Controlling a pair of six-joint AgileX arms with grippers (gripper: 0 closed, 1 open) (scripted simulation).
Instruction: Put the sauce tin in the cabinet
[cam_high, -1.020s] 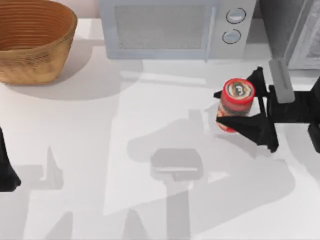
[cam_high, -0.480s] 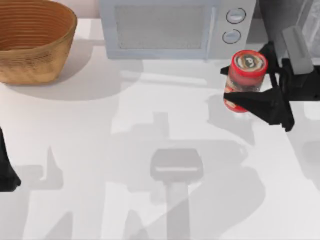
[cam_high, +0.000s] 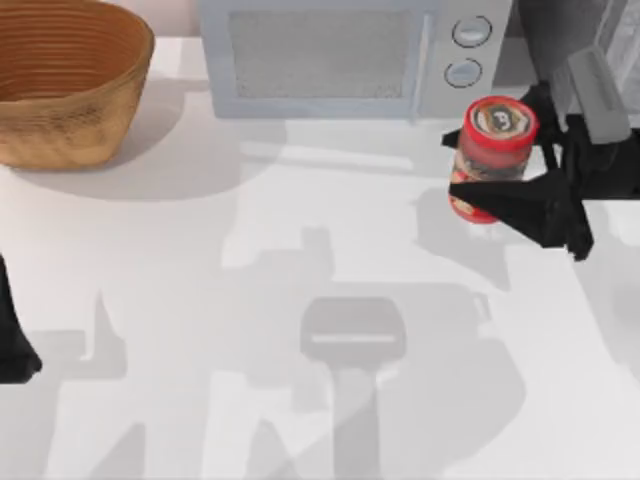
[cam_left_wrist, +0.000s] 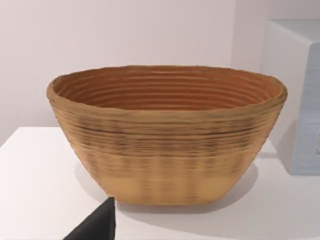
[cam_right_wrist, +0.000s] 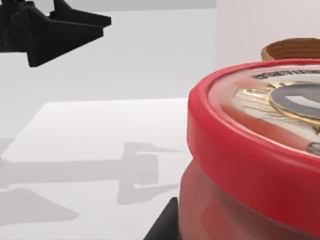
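The sauce tin (cam_high: 493, 150), red with a silvery printed top, hangs above the table in front of the microwave's knobs. My right gripper (cam_high: 455, 165) is shut on it, one black finger on each side. The tin's red rim (cam_right_wrist: 235, 150) looms large in the right wrist view. The cabinet (cam_high: 548, 40), dark grey and speckled, stands at the back right corner just behind the held tin, with its lighter door panel (cam_high: 622, 50) at the frame edge. My left arm (cam_high: 10, 340) is parked at the left edge; its gripper (cam_right_wrist: 102, 26) stands open far off in the right wrist view.
A white microwave (cam_high: 340, 55) with two round knobs stands at the back centre, left of the cabinet. A woven basket (cam_high: 65, 80) (cam_left_wrist: 167, 135) sits at the back left. The white table (cam_high: 300, 400) stretches bare across the middle and front.
My right gripper has lifted the sauce tin and carried it back and to the right, toward the cabinet; over the last half second it barely shifted. The left arm stayed still.
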